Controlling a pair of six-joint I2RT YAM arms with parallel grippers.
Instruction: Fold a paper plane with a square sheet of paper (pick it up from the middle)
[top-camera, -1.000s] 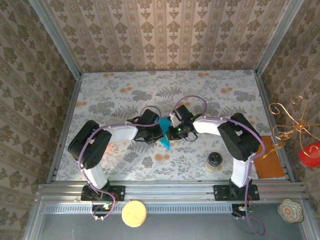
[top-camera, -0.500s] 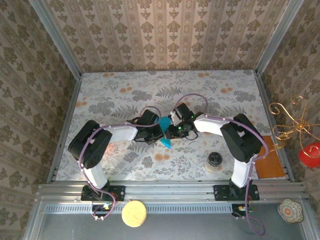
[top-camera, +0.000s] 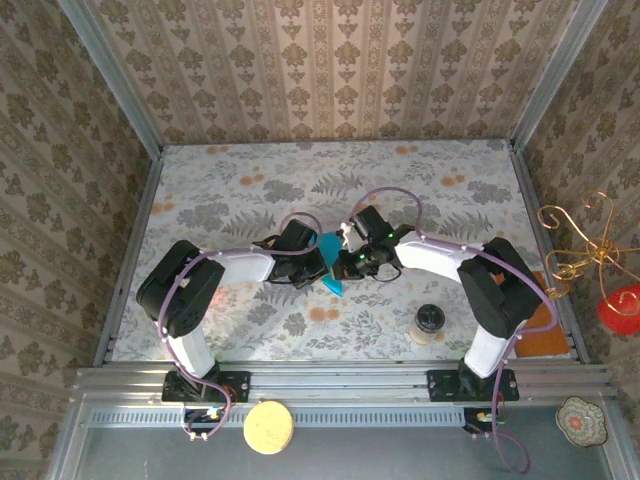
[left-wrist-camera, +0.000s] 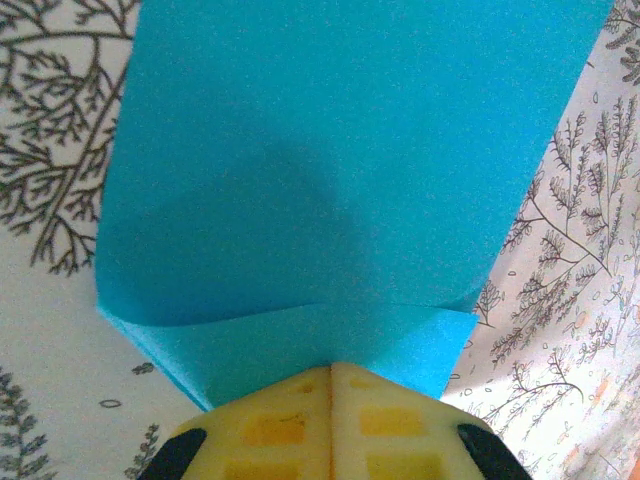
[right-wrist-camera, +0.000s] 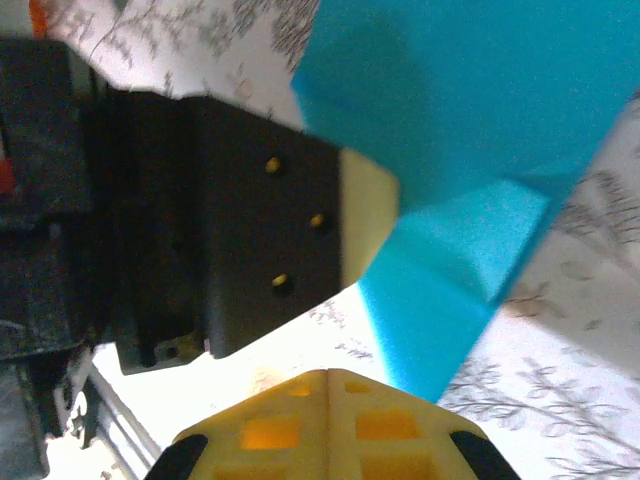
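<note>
Small round container (top-camera: 430, 322) near front edge, right side. Middle of surface (top-camera: 240, 190): left gripper (left-wrist-camera: 331, 372) pressed together, pinching partly folded blue paper (left-wrist-camera: 330, 180). Right gripper (right-wrist-camera: 328, 380) pressed together, paper corner at its tips; hold unclear.

You're working in a lab test cell dressed up as a home. The aluminium frame (top-camera: 330, 378) with the left arm (top-camera: 182, 296) and right arm (top-camera: 494, 290) bolted to it says rig. Grey metal posts (top-camera: 110, 75) run up the corners between the papered walls. The wallpaper (top-camera: 330, 70), floral tablecloth (top-camera: 230, 200), gold wire ornament (top-camera: 568, 268) and little dish (top-camera: 582, 418) say living room.
</note>
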